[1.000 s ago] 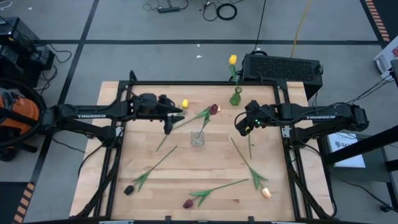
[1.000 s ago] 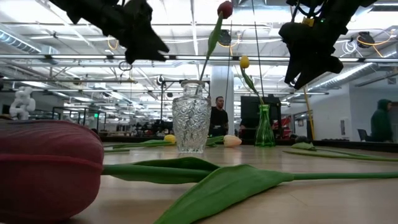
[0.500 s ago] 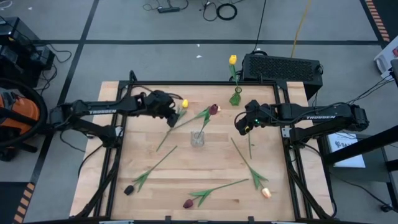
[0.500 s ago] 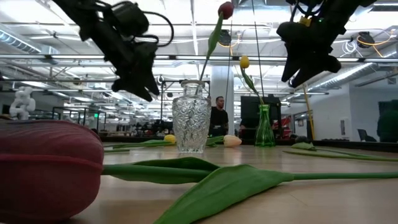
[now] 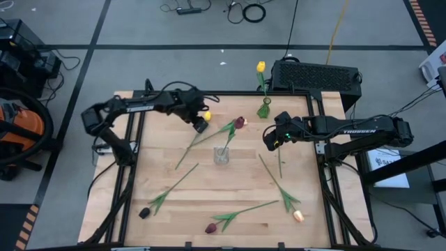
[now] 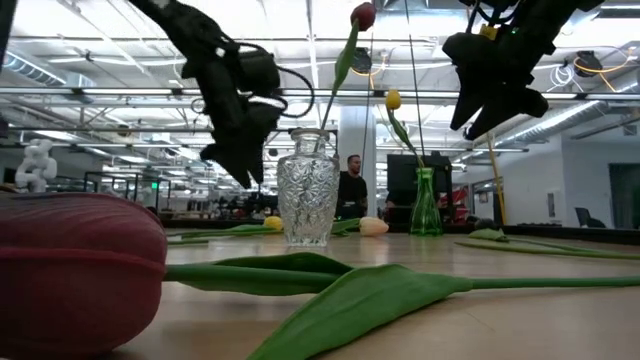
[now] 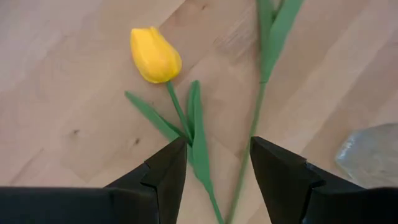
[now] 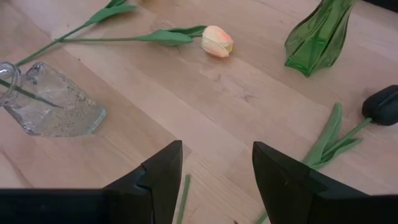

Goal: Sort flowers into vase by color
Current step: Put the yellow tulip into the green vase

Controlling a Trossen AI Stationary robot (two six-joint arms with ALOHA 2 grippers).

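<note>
My left gripper (image 5: pixel 201 126) (image 7: pixel 217 146) is open and hangs over the far left of the table, just above the leafy stem of a yellow tulip (image 7: pixel 155 55) (image 5: pixel 206 116) that lies flat on the wood. A finger stands on either side of the stem without touching it. A clear glass vase (image 5: pixel 221 155) (image 6: pixel 307 200) holds a maroon tulip (image 5: pixel 240 122), which leans on the rim. A green vase (image 5: pixel 264 108) (image 8: pixel 320 31) holds another yellow tulip (image 5: pixel 260 67). My right gripper (image 5: pixel 269 141) (image 8: pixel 217 149) is open and waits in the air to the right of the clear vase.
Loose tulips lie flat on the wood: a peach one (image 8: pixel 217 40) between the vases, a dark one (image 5: pixel 144 213) near left, a maroon one (image 5: pixel 211 228) at the near edge, a peach one (image 5: pixel 298 216) near right, and a dark head (image 8: pixel 382 104) below my right arm.
My left gripper has swung from beside the clear vase toward the table's far edge and come down over the lying yellow tulip, turning as the arm folded in. Its fingers stayed open. The right arm and the flowers have kept still.
</note>
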